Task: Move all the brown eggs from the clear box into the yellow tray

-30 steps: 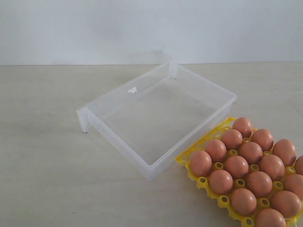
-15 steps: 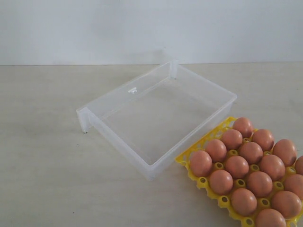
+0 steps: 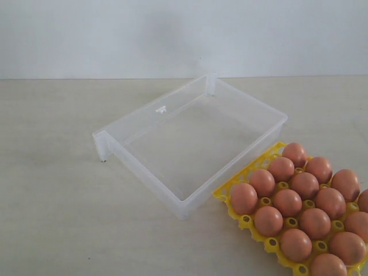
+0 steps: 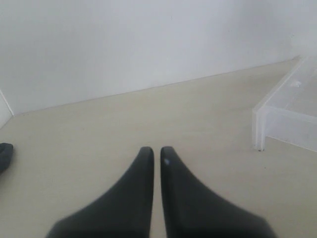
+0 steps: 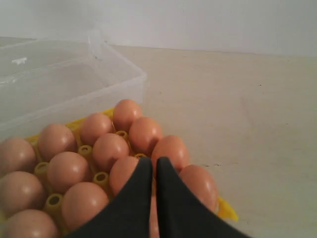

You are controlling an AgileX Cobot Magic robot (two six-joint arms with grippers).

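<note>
Several brown eggs [image 3: 287,202] fill the cups of the yellow tray [image 3: 256,167] at the lower right of the exterior view. Beside it, the clear box [image 3: 138,172] lies with no egg in it. Neither arm shows in the exterior view. My right gripper [image 5: 154,162] is shut with nothing in it and hangs above the brown eggs [image 5: 110,148] on the yellow tray [image 5: 228,210]; the clear box [image 5: 99,94] lies beyond them. My left gripper [image 4: 153,151] is shut and empty over bare table, well apart from a corner of the clear box [image 4: 277,111].
The pale table [image 3: 52,201] spreads to the left and front of the box, and a white wall [image 3: 184,34] closes off the back. A dark object [image 4: 5,156] shows at the edge of the left wrist view.
</note>
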